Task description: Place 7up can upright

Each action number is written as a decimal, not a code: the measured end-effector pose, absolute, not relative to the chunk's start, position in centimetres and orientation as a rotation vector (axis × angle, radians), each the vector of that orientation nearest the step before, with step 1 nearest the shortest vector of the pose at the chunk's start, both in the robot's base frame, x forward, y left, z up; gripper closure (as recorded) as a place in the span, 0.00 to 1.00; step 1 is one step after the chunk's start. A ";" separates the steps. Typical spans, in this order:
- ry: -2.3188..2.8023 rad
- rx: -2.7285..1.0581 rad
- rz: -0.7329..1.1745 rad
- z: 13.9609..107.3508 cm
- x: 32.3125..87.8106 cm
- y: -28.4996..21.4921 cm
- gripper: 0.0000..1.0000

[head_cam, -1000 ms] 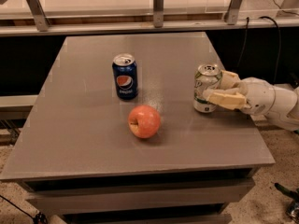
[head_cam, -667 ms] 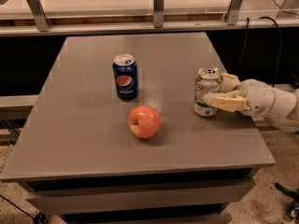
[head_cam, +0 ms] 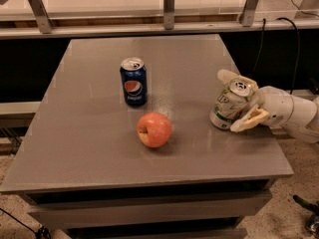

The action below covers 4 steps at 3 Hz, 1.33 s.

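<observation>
- We see the gripper (head_cam: 228,102) at the right edge of the grey table (head_cam: 89,133), reaching in from the right on its white arm (head_cam: 291,111).
- Its fingers (head_cam: 249,119) are open around the 7up can (head_cam: 229,106), one on the far side and one on the near side.
- The 7up can leans, its silver top tipped right toward the arm and its base low by the tabletop.
- An apple (head_cam: 154,129) lies to its left, near the table's middle.
- A Pepsi can (head_cam: 133,82) stands upright behind the apple.
</observation>
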State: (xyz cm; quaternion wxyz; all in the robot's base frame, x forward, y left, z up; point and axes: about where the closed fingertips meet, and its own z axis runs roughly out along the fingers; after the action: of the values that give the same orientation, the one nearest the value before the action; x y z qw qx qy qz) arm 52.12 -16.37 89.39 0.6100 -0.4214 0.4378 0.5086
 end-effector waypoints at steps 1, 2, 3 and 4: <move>1.018 -0.975 1.164 89.4 52.1 -16.7 0.00; 1.064 -1.023 1.122 90.2 52.1 -17.4 0.00; 1.149 -1.104 1.072 91.3 52.3 -18.1 0.00; 1.261 -1.216 1.015 92.1 52.6 -18.3 0.00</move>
State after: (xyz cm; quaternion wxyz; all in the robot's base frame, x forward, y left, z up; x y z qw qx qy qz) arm 52.57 -18.32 92.13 0.5301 -0.5094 0.5281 0.4250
